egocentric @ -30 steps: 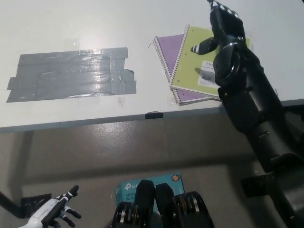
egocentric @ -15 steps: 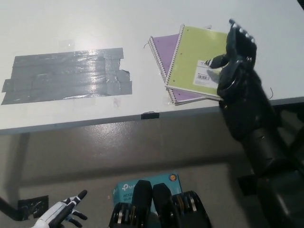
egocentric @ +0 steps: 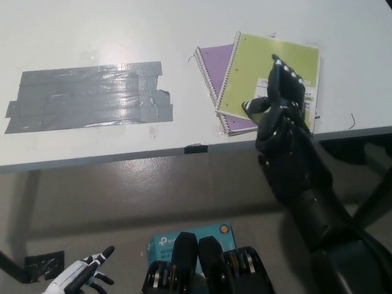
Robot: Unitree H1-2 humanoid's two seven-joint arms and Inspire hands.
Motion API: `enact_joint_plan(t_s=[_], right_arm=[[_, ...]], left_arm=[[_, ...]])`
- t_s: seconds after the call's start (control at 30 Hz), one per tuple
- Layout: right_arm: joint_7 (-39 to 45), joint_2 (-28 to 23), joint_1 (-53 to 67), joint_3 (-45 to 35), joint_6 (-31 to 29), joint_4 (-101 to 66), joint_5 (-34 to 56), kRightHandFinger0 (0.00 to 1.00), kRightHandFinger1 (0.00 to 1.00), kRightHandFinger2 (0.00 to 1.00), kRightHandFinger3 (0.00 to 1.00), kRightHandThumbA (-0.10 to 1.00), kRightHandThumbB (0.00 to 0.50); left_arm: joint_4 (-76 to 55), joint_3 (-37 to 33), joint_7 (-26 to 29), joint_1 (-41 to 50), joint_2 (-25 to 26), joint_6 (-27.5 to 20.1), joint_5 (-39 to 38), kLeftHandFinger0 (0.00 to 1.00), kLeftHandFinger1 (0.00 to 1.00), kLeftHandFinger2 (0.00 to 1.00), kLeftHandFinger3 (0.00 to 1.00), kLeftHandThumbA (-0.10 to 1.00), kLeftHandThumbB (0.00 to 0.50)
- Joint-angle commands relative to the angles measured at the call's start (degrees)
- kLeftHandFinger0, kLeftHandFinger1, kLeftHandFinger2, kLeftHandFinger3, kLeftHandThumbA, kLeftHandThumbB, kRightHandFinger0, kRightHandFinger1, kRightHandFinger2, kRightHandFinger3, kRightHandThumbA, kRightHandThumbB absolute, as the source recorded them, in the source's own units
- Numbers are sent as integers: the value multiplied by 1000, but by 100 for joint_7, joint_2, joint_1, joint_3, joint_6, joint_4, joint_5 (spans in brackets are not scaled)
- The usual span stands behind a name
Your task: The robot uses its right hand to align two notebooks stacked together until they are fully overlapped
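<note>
Near the front edge of the white table (egocentric: 184,37), right of the grey tape patch (egocentric: 92,95), we note two spiral notebooks stacked and misaligned. We see the green notebook (egocentric: 263,67) on top, its wire spine along its left side, tilted a little clockwise. The purple notebook (egocentric: 214,64) lies under it, rotated the other way, so its upper left corner and spine stick out to the left and a strip of its lower edge shows below the green cover. The two are touching but do not overlap fully.

Over the lower right part of the green cover we see the black right hand (egocentric: 278,101). Its fingers are apart and extended toward the far edge of the notebook, gripping nothing; we cannot tell whether the palm presses on the cover or only hovers. The hand and forearm hide the green notebook's near right corner and most of a white label printed there. The label's text is too small and too covered to read.

Below the tape patch, above the floor, the white left hand (egocentric: 79,277) is held up at the picture's lower edge, partly cut off, fingers spread and empty.

Right of that hand lies a teal box (egocentric: 160,245), partly hidden; its white lettering reads "tp-link" as far as we can make out.

A small black mark (egocentric: 196,148) sits on the table's front edge below the tape.
</note>
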Motion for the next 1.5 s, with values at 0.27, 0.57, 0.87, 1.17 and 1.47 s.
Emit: enact_joint_plan(t_s=[0.27,0.57,0.87,1.17,1.47], right_arm=[[-303,-254,323,27,38,-169,93,1000,1000,1000,1000,1000,202],[161,-163,424,700,38,-296,-291,1000,1000,1000,1000,1000,218],[689,-405,622,644,38,-243,-555,1000,1000,1000,1000,1000,279],[1464,-538,804,93,38,-172,-1018,1000,1000,1000,1000,1000,386],[2304,-345,969,212,38,-269,-1132,1000,1000,1000,1000,1000,498]], left_arm=[[-189,-196,-192,-107,-13,-25,161,595,584,647,945,1000,489],[-151,-259,-236,-174,-47,-62,138,627,600,674,960,1000,500],[-130,-218,-271,-176,-58,-140,91,659,610,669,988,1000,500],[-112,-257,-371,-224,-47,-190,93,667,630,677,981,1000,500],[-160,-260,-400,-243,-54,-130,98,606,579,617,974,1000,500]])
